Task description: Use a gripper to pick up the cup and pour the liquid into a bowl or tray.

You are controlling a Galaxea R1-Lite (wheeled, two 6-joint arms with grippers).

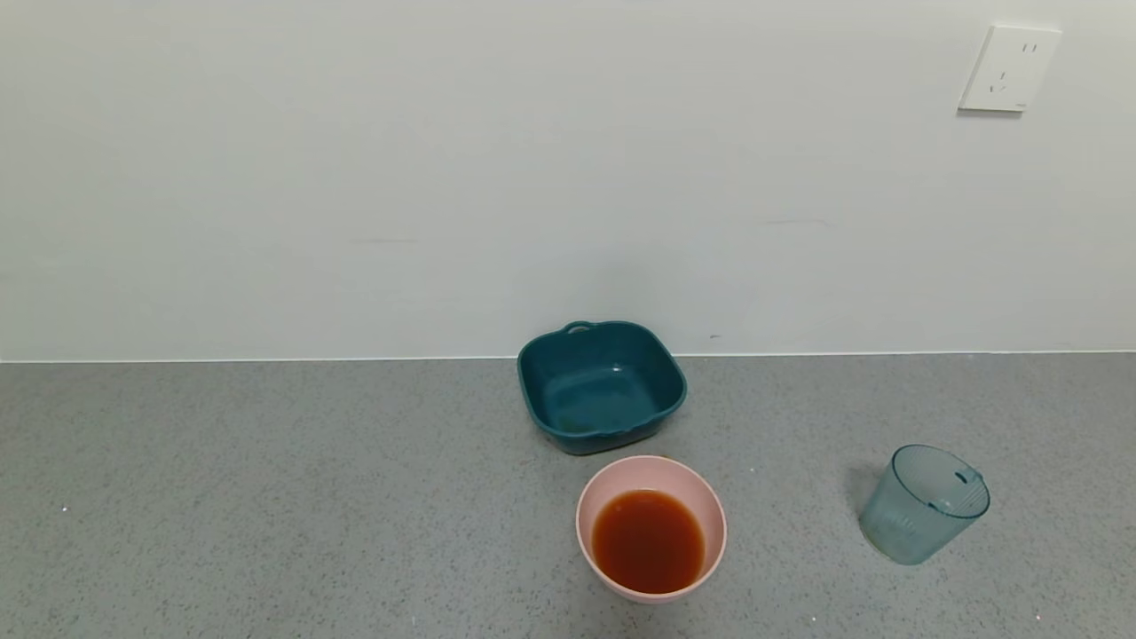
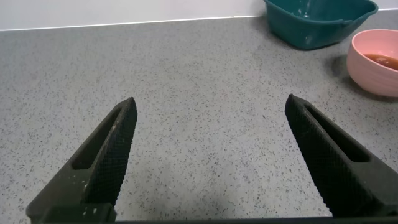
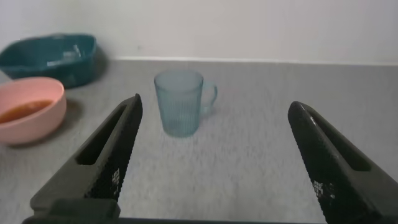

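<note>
Gaping wide, the right pincer (image 3: 211,162) faces one empty cup (image 3: 179,102) standing just ahead on the desk (image 3: 261,143); beyond, one pink bowl (image 3: 28,109) holds the liquid (image 3: 22,111), beside one teal dish (image 3: 53,56). The left pincer (image 2: 211,162) gapes too.

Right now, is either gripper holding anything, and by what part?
Nothing is held. The left gripper and right gripper are both open with nothing between the fingers. The cup stands free on the counter, empty; the liquid is in the bowl.
</note>
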